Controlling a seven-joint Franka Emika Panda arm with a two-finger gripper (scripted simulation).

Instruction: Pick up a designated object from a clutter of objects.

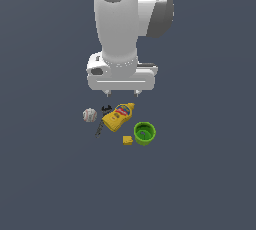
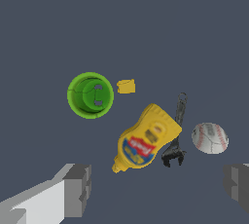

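The white baseball (image 1: 89, 115) with red stitching lies on the dark floor at the exterior view's left end of the clutter; the wrist view shows the baseball (image 2: 209, 138) too. Beside it lie a thin dark tool (image 1: 101, 124), a yellow mustard bottle (image 1: 118, 116), a small yellow block (image 1: 127, 140) and an upright green cup (image 1: 144, 133). My gripper (image 1: 122, 93) hangs open above the group, roughly over the bottle's cap end and well clear of every item. Both fingers (image 2: 78, 189) show wide apart in the wrist view with nothing between them.
The items rest on a plain dark grey floor (image 1: 200, 184). The tool (image 2: 176, 138) lies between the bottle (image 2: 144, 143) and the ball. The cup (image 2: 90, 95) and block (image 2: 126, 86) sit close together on the bottle's other side.
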